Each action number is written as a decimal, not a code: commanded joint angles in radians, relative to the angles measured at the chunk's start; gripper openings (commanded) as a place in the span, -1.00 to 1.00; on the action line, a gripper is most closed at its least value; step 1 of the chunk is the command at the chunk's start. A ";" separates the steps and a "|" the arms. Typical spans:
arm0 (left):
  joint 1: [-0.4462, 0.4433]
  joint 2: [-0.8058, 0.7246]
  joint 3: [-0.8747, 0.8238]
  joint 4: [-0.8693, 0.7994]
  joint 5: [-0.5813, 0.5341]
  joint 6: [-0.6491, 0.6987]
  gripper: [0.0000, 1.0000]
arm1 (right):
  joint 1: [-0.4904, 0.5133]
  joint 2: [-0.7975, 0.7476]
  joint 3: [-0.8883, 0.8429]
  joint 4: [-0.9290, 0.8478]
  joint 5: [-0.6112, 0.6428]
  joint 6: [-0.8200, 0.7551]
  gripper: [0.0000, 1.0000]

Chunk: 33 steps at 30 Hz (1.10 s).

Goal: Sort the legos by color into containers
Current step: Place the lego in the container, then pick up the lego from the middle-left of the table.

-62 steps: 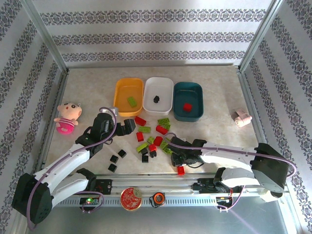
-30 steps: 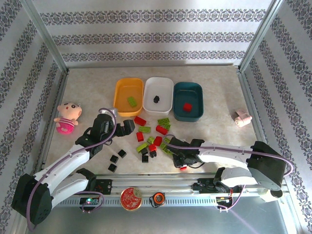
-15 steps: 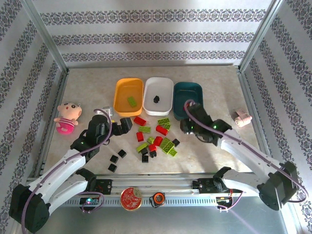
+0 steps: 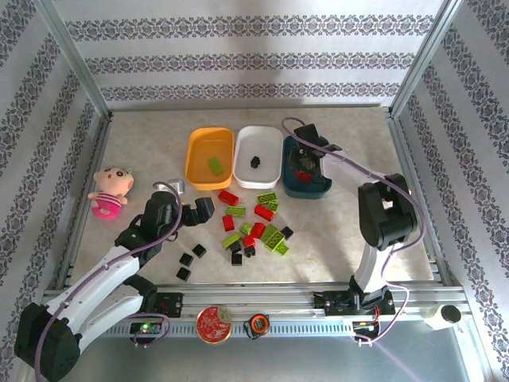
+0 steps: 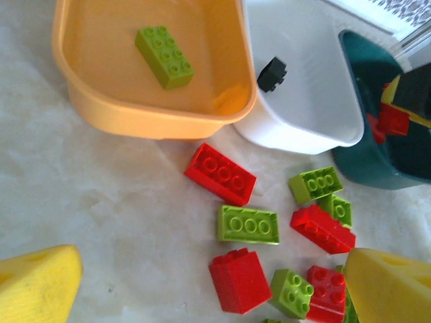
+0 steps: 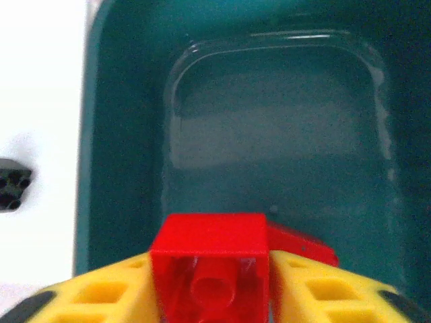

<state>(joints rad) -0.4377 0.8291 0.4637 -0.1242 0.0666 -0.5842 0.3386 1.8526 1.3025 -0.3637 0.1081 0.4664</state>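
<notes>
The table (image 4: 358, 231) has loads of free room to the right of the white bin (image 4: 270, 150), past its teal neighbour and out to the side rail (image 4: 411, 199). There's also a bare strip behind the white bin up to the back wall (image 4: 246, 79). To its left it's mostly bare too, until the plush doll (image 4: 107, 191) near that edge. The busy bit is right in front of the white bin.

The right arm (image 4: 386, 211) stands up from the near edge, front-right of the white bin, with its elbow folded high. Its forearm stretches back-left, so the right gripper (image 4: 304, 167) hangs over the teal bin (image 4: 320, 191), which touches the white bin's right side. The left arm (image 4: 111, 259) lies low and long, front-left of the white bin and angled toward it. The left gripper (image 4: 193, 203) sits at the edge of the brick pile with its jaws spread really wide. In the wrist view its yellow fingertips (image 5: 37, 282) are at opposite corners.

The orange-yellow bin (image 4: 200, 151) hugs the white bin's left side and has one green brick (image 5: 164, 56) in it. The white bin holds a single black brick (image 5: 271, 73).

Loose bricks (image 4: 254, 223) in red, green and a few black are scattered just in front of the white bin. The right gripper pinches a red brick (image 6: 209, 262) between its pads, with no gap either side, above the teal floor. A second red piece (image 6: 306, 245) pokes out just behind it.
</notes>
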 commanded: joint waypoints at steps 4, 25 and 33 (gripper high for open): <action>-0.003 -0.001 -0.007 -0.063 -0.006 0.005 0.99 | -0.002 -0.025 0.037 -0.014 -0.034 -0.011 0.34; -0.359 0.127 -0.012 -0.393 -0.213 -0.145 0.64 | 0.147 -0.416 -0.423 0.118 -0.074 0.048 0.39; -0.371 0.285 0.025 -0.343 -0.232 -0.100 0.47 | 0.136 -0.450 -0.440 0.124 -0.082 0.045 0.40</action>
<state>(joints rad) -0.7921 1.0782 0.4572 -0.4606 -0.1368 -0.6964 0.4801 1.4353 0.8738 -0.2607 0.0357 0.5014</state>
